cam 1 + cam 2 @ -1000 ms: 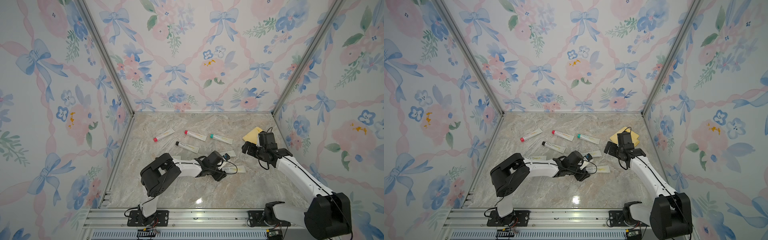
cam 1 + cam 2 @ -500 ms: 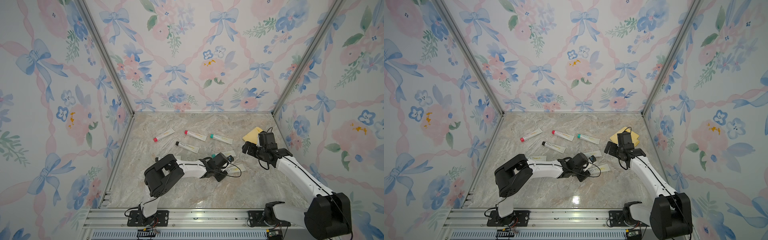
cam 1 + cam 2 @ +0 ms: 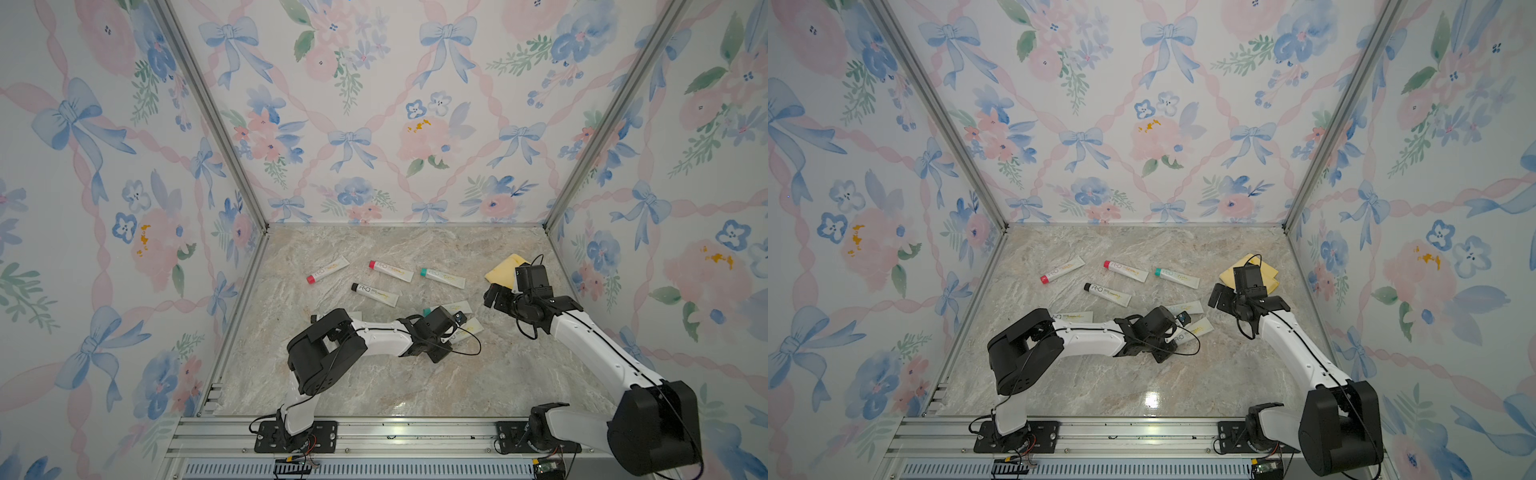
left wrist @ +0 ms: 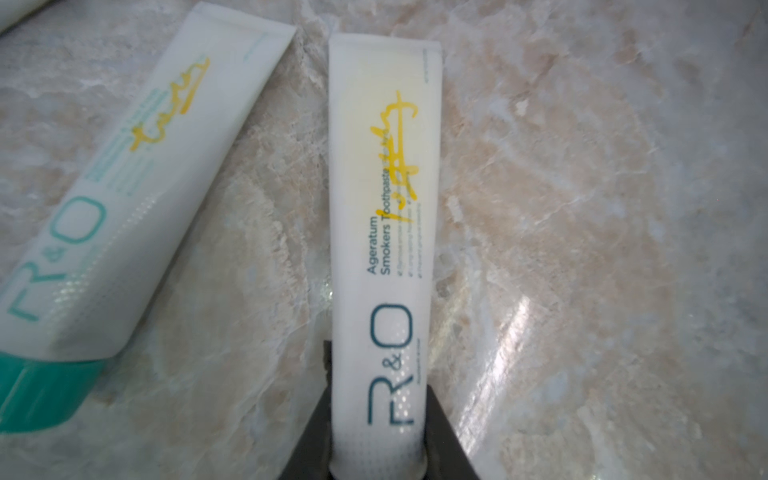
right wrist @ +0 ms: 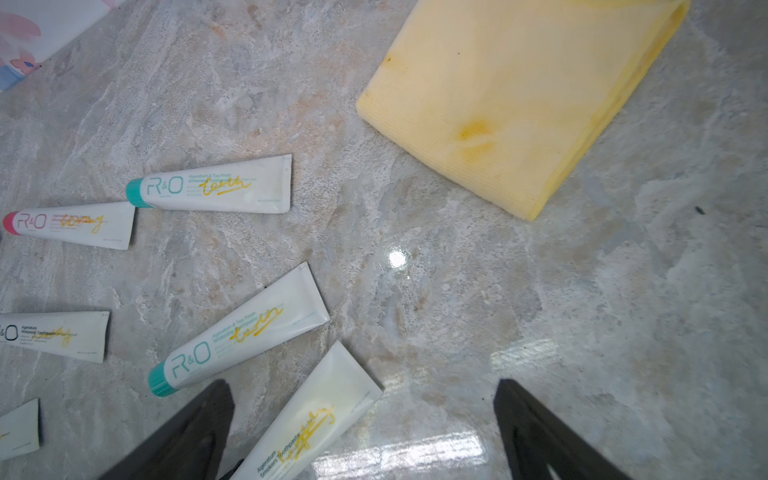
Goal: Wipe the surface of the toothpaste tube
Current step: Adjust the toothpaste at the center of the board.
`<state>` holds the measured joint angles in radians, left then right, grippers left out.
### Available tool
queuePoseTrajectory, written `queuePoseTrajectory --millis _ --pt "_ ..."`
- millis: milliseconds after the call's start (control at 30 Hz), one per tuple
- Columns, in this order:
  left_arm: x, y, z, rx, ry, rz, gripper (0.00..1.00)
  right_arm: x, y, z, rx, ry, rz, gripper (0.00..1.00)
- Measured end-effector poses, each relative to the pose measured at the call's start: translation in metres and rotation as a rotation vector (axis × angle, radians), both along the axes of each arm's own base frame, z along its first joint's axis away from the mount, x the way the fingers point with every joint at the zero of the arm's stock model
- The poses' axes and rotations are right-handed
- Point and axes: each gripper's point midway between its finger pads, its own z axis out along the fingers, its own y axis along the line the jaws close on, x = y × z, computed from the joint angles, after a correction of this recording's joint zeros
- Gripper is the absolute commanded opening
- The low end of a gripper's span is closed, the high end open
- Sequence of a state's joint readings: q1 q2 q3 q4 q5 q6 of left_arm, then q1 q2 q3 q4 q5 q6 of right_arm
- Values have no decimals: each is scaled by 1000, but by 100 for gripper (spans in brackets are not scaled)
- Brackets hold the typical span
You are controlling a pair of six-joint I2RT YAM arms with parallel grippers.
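And there's the toothpaste tube point(image 3: 468, 329), the white one with a yellow scribble over its print. In both top views it sits just right of the table's middle, about 3 o'clock, with its crimped end aiming at 2 o'clock. The left gripper point(image 4: 378, 374) has it, jaws pinched narrow on the cap end, a dark finger on either side. Just beside it, toward 12 o'clock and not touching, lies a teal-capped tube point(image 3: 451, 308). The right gripper point(image 5: 361, 386) hovers spread wide and grips nothing. It hangs above the marble table point(image 5: 540, 291), between the held tube and the yellow cloth point(image 3: 503, 270) at 1 o'clock. Further out, near 10 o'clock, a black-capped tube point(image 3: 374, 293) lies flat.
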<state>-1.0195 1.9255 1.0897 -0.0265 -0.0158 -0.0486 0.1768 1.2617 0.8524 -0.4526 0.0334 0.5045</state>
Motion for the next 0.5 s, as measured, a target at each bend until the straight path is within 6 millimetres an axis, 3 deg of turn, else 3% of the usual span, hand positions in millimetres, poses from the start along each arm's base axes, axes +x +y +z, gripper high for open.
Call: queuePoseTrajectory --millis 133,233,300,500 --pt "0 3 0 -4 0 6 14 0 3 -8 -4 24 8 99" --pt "0 4 -1 -14 0 6 33 0 3 -10 -6 31 10 99" --pt "-1 4 0 -26 3 9 40 0 3 -11 -6 34 10 99" --pt "0 14 0 -51 14 16 41 3 4 -15 -10 52 10 99"
